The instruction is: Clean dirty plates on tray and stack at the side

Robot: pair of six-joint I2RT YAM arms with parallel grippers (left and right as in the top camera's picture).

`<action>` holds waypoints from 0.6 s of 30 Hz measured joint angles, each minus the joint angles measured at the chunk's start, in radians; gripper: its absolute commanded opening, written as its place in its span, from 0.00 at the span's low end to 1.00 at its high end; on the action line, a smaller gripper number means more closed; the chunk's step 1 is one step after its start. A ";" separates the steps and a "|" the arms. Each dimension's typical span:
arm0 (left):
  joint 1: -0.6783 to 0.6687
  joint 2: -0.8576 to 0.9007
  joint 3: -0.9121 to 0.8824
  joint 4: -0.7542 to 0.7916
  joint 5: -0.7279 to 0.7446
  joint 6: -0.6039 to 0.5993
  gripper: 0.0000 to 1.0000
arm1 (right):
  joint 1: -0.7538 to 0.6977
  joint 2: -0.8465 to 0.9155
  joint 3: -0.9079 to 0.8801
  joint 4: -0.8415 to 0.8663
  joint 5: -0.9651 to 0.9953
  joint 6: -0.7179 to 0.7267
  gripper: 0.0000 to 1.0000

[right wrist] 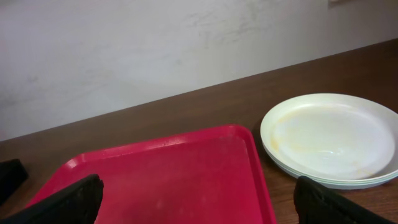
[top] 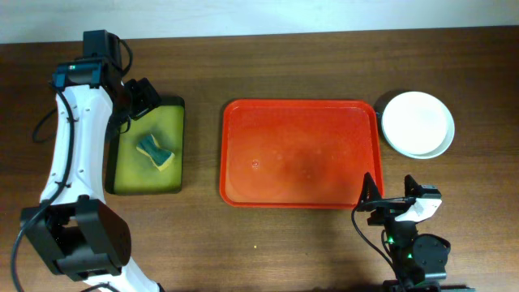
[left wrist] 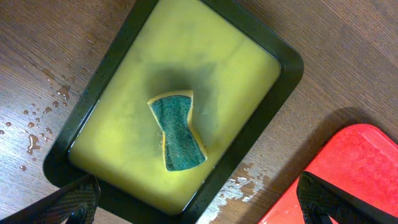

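Observation:
The plates (top: 418, 123) stand stacked on the table right of the red-orange tray (top: 300, 154), a white one on top; the right wrist view shows the stack (right wrist: 333, 138) with faint yellowish smears and pale rims beneath. The tray holds no plates and also shows in the right wrist view (right wrist: 168, 177) and at the lower right of the left wrist view (left wrist: 348, 174). My left gripper (left wrist: 198, 208) is open and empty, hovering over the yellow-green tray. My right gripper (right wrist: 198, 205) is open and empty, raised at the red tray's near right corner.
A black-rimmed yellow-green tray (top: 147, 146) sits left of the red tray with a green-and-yellow sponge (top: 156, 152) lying in it, also in the left wrist view (left wrist: 177, 130). Water drops lie on the wood beside it (left wrist: 37, 124). A white wall runs behind the table.

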State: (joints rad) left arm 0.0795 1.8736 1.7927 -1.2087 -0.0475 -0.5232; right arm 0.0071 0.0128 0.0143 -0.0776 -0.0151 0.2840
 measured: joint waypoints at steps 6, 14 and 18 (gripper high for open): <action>0.000 -0.002 0.000 -0.017 0.000 0.000 0.99 | 0.000 0.000 0.000 0.000 0.000 -0.001 0.99; -0.061 -0.570 -0.472 0.443 -0.030 0.160 0.99 | 0.000 -0.001 0.000 0.000 0.000 -0.001 0.99; -0.061 -1.066 -0.970 0.790 0.130 0.380 0.99 | -0.002 -0.002 0.000 0.002 0.000 0.000 0.99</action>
State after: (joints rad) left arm 0.0189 0.8074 0.8230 -0.4187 0.0826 -0.1429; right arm 0.0051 0.0109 0.0143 -0.0761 -0.0151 0.2836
